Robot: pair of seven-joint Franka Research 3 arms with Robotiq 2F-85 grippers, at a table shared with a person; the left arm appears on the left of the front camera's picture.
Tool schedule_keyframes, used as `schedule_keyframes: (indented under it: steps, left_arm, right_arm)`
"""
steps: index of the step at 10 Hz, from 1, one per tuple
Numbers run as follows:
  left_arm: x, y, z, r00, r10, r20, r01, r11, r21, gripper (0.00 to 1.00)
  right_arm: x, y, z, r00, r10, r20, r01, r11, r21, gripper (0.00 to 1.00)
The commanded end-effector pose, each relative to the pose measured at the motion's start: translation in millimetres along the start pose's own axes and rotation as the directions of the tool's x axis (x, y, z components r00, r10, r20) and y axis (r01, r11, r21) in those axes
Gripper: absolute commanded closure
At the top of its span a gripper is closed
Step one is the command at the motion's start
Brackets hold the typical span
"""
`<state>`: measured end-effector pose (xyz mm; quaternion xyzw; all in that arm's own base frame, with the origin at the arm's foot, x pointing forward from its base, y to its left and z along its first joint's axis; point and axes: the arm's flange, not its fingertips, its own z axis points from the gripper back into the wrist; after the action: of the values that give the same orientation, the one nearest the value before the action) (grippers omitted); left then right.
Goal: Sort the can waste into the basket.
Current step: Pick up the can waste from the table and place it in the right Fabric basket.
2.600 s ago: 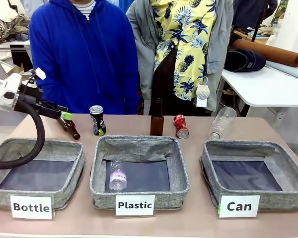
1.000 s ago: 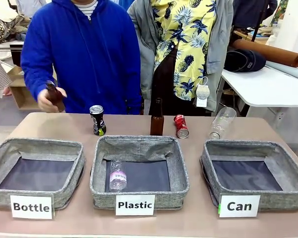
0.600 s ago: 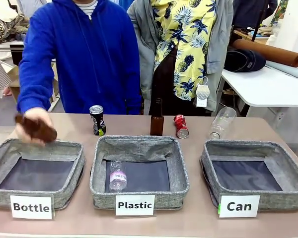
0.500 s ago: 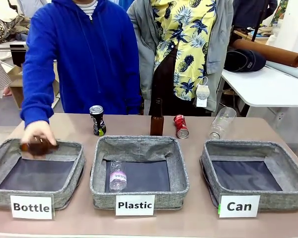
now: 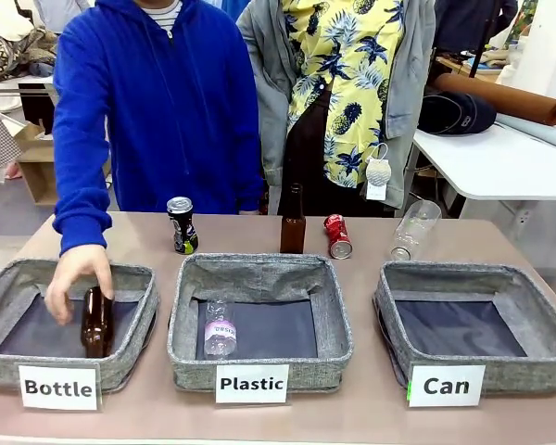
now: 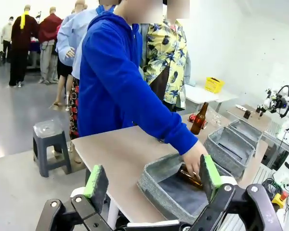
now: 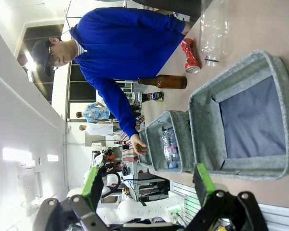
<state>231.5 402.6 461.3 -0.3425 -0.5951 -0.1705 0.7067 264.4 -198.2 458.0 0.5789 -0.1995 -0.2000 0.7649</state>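
Tabletop [image 5: 241,236] note: the black can [image 5: 181,225] is best gripped mid-body, then the maybe-dented red can [image 5: 337,235], for the Can basket [image 5: 524,371]; left hand [image 6: 153,175] and right hand [image 7: 147,185] are spread, empty.

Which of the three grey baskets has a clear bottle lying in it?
The middle basket, labelled Plastic; the Bottle basket has a brown bottle, the Can basket none.

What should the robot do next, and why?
I'd guess: move the open right hand toward the red can, since it sits on the table nearest the Can basket, and the person's hand is far off at the Bottle basket.
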Motion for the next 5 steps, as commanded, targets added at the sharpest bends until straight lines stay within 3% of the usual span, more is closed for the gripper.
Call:
schedule_keyframes:
  steps: [1, 3, 4, 5]
  left_arm:
    - [12.8, -6.5, -30.7, 0.999, 0.019, -0.045, -0.018, 1.000, 0.023, 0.00]
    - [30.2, -11.2, -79.2, 0.995, 0.042, -0.088, -0.034, 0.995, 0.089, 0.00]
    - [38.4, -15.6, -126.1, 0.987, 0.053, -0.151, -0.027, 0.985, 0.170, 0.00]
    - [42.1, -25.4, -171.8, 0.973, 0.004, -0.231, 0.033, 0.987, 0.157, 0.00]
  right_arm:
    - [2.4, 0.5, 0.4, 1.000, 0.027, 0.008, -0.027, 0.999, 0.025, 0.00]
    - [2.4, 0.5, 0.4, 1.000, 0.027, 0.008, -0.027, 0.999, 0.025, 0.00]
    - [2.4, 0.5, 0.4, 1.000, 0.027, 0.008, -0.027, 0.999, 0.025, 0.00]
    - [2.4, 0.5, 0.4, 1.000, 0.027, 0.008, -0.027, 0.999, 0.025, 0.00]
